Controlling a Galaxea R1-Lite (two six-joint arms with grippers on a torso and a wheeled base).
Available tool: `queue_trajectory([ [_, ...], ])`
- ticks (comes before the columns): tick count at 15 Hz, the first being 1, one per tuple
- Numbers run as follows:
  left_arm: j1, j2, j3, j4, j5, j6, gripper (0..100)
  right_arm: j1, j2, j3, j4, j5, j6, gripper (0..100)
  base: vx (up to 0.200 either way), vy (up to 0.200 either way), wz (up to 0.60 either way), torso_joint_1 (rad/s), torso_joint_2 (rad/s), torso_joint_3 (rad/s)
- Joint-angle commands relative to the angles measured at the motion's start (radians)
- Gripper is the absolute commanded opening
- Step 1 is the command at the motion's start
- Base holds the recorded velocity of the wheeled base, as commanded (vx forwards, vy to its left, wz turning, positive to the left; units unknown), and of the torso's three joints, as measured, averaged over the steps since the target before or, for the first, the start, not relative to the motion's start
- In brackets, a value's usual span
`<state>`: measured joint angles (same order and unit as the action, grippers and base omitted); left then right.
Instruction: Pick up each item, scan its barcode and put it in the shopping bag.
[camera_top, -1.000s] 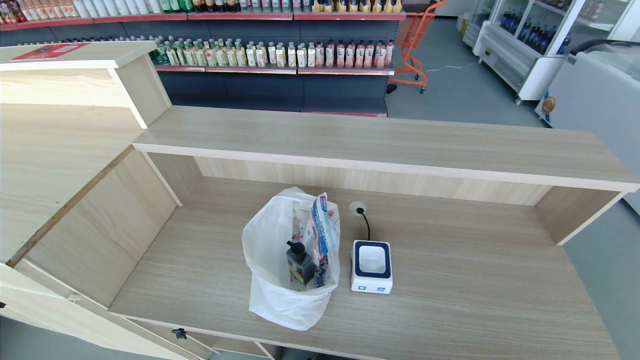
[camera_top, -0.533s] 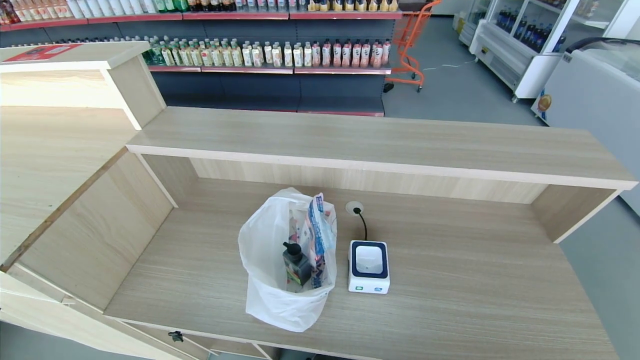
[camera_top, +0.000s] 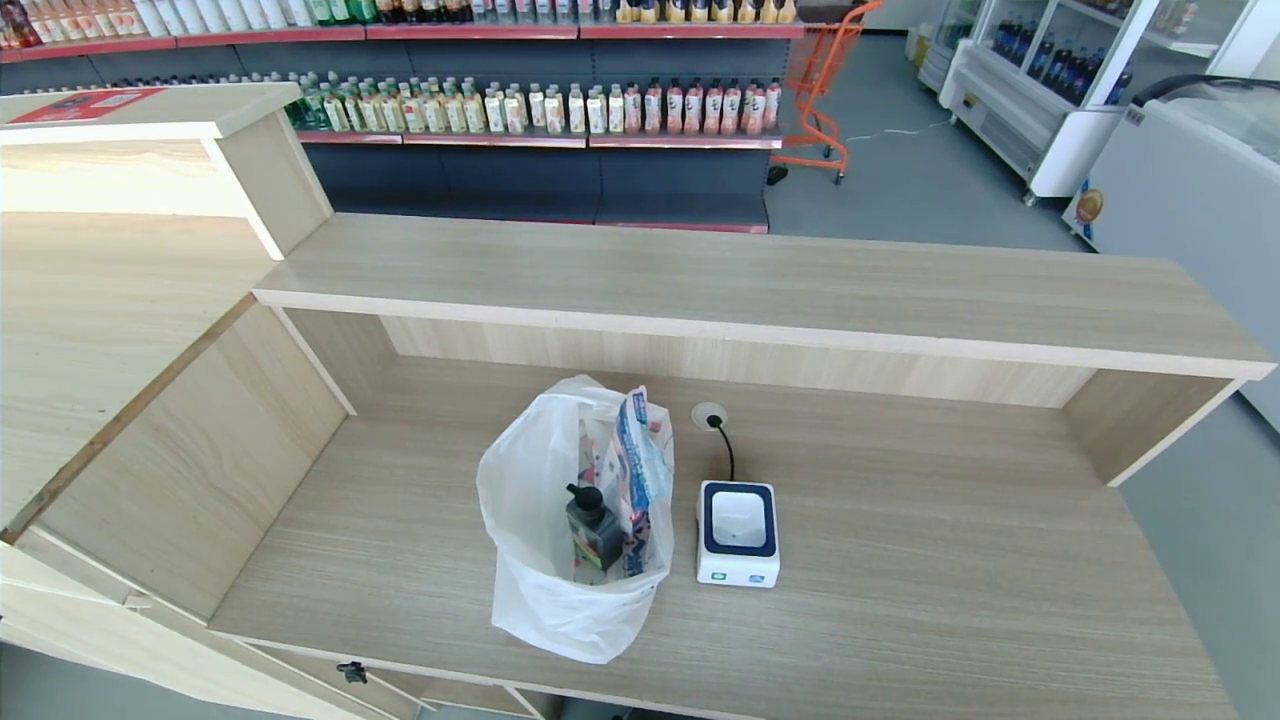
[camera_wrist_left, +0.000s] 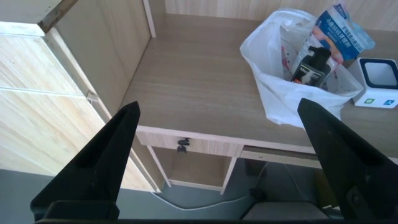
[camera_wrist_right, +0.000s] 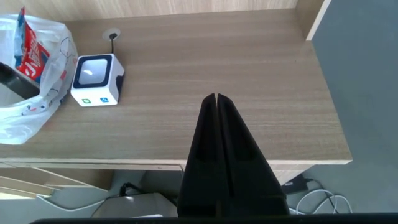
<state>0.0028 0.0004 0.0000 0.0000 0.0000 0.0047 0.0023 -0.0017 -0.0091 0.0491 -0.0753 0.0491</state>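
While both arms hung drawn back from the wooden counter (camera_top: 900, 560), above its near edge, I saw the left gripper (camera_wrist_left: 217, 106) with its two dark fingers spread wide apart and nothing between them, over the near-left part of the counter. The right gripper (camera_wrist_right: 216, 99) hung over the bare right half, its fingers pressed flat together and empty.

The white shopping bag (camera_top: 560, 600) stood open near the middle of the counter, with the scanner (camera_top: 740, 535) just beside it on its right. Inside the bag a dark pump bottle (camera_top: 595, 525) stood upright next to a blue-and-red packet (camera_top: 635, 460).

From the left wrist view I also got a dark latch (camera_wrist_left: 182, 146) under the counter's front edge. From the head view I got shelves of bottles (camera_top: 540, 108) and an orange trolley (camera_top: 825, 90) behind the counter.
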Motion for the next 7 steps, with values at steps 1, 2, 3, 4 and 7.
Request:
queue_trajectory([
  [1,0.000,0.001,0.000,0.000,0.000,0.000,100,0.001,0.002,0.000,0.000,0.000,0.000,0,0.000,0.000,0.00,0.000,0.00,0.000],
  [2,0.000,0.001,0.000,0.000,0.000,0.000,100,0.001,0.002,0.000,0.000,0.000,0.000,0,0.000,0.000,0.00,0.000,0.00,0.000],
  [3,0.000,0.000,0.000,0.000,0.000,0.000,100,0.001,0.002,0.000,0.000,0.000,0.000,0,0.000,0.000,0.00,0.000,0.00,0.000],
  [4,0.000,0.001,0.000,0.000,0.000,0.000,100,0.001,0.002,0.001,0.000,0.000,0.000,0,0.000,0.000,0.00,0.000,0.00,0.000],
  [7,0.000,0.001,0.000,0.000,0.000,0.000,100,0.001,0.002,0.000,0.000,0.000,0.000,0,0.000,0.000,0.00,0.000,0.00,0.000],
])
